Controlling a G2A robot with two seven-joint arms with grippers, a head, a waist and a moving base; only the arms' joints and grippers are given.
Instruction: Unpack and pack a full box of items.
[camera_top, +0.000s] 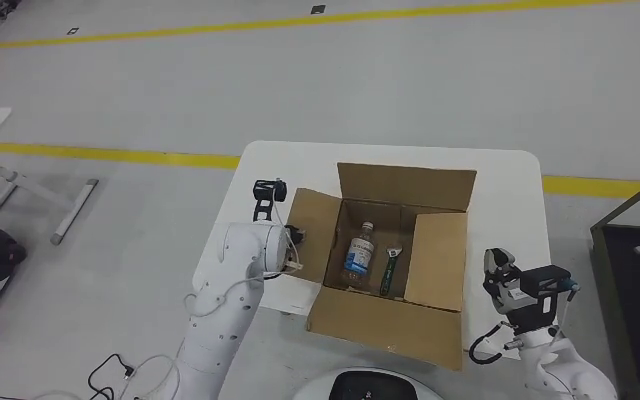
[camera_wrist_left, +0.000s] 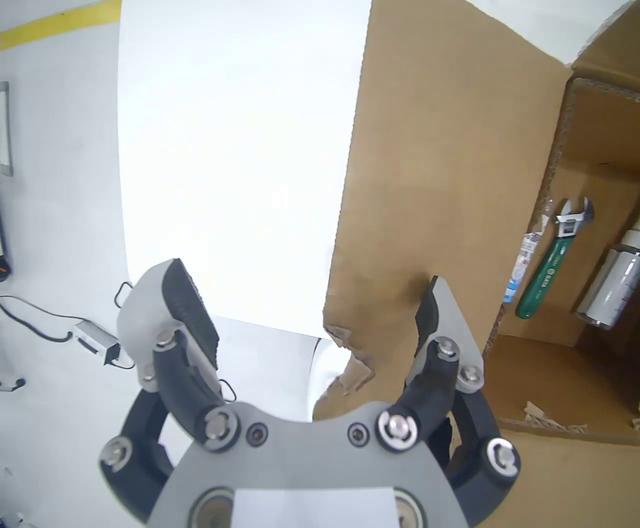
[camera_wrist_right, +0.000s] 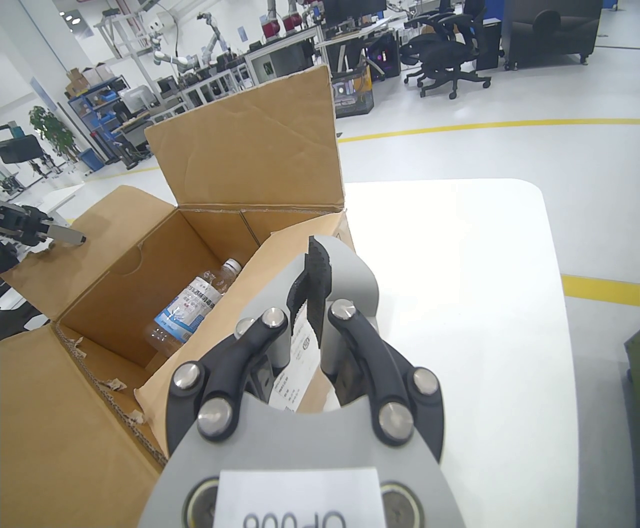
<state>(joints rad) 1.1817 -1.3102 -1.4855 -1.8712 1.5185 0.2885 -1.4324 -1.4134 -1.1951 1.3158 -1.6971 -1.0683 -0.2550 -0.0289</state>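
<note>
- At least three items lie on the floor of the box (camera_top: 385, 325): a clear bottle (camera_top: 360, 256) on its side, a green-handled wrench (camera_top: 389, 271) just beside it and another bottle on the wrench's other side. They lie roughly parallel, running front to back. You can take it that unpacking has not yet started.
- Three flaps are turned outward; the right one is folded inward and covers the right part of the opening. The far flap stands up and the left and near ones lean out over the white table (camera_top: 500, 180).
- Your left gripper (camera_wrist_left: 303, 277) has its fingers spread wide with nothing between them. One finger sits over the outer edge of the left flap and the other over bare table, so the flap's edge runs between them. I can see no contact.
- In the top view, your left arm runs up along the box's left side, with the gripper pointing away from the robot near that flap's outer edge. It is outside the opening, well apart from the items.
- Your right gripper (camera_wrist_right: 317, 260) has its fingers pressed together and holds nothing. It hangs outside the box, just beyond the right flap and clear of it.
- Your right wrist is tilted so that its camera looks over the flap and down at the bottle.
- My judgement is that the left gripper, being spread, is the readier of the two to grasp. Your right gripper would have to part its fingers first, though the wrench lies nearer its side.
</note>
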